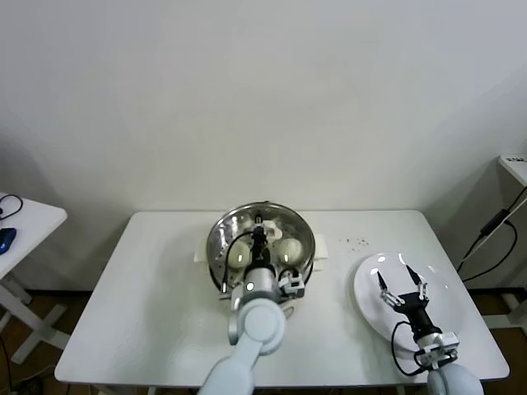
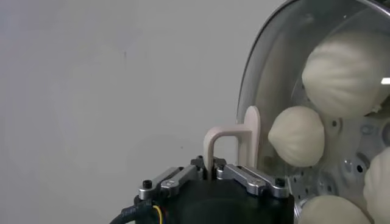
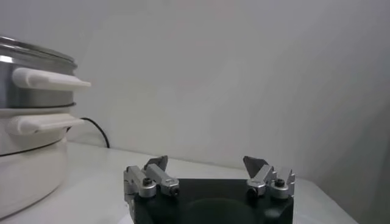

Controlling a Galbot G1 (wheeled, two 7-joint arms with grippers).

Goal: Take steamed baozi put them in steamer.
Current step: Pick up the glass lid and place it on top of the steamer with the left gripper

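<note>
The steamer (image 1: 222,234) stands at the table's middle back, a shiny steel pot on a white base; it also shows in the right wrist view (image 3: 30,91). The round glass lid (image 2: 256,73) lies over its mouth. My left gripper (image 1: 259,237) is shut on the lid's white handle (image 2: 228,143), as the left wrist view (image 2: 212,167) shows. Several cream-white baozi lie inside on the perforated tray, seen through the glass: (image 2: 297,135), (image 2: 347,73), (image 2: 329,210). Two baozi (image 1: 240,259) (image 1: 287,249) show in the head view. My right gripper (image 1: 403,295) (image 3: 207,164) is open and empty above the white plate.
The flat white plate (image 1: 370,309) lies at the table's right front with nothing on it. Dark specks (image 1: 358,242) dot the table between steamer and plate. A side table (image 1: 25,218) stands far left; cables (image 1: 494,239) hang at far right.
</note>
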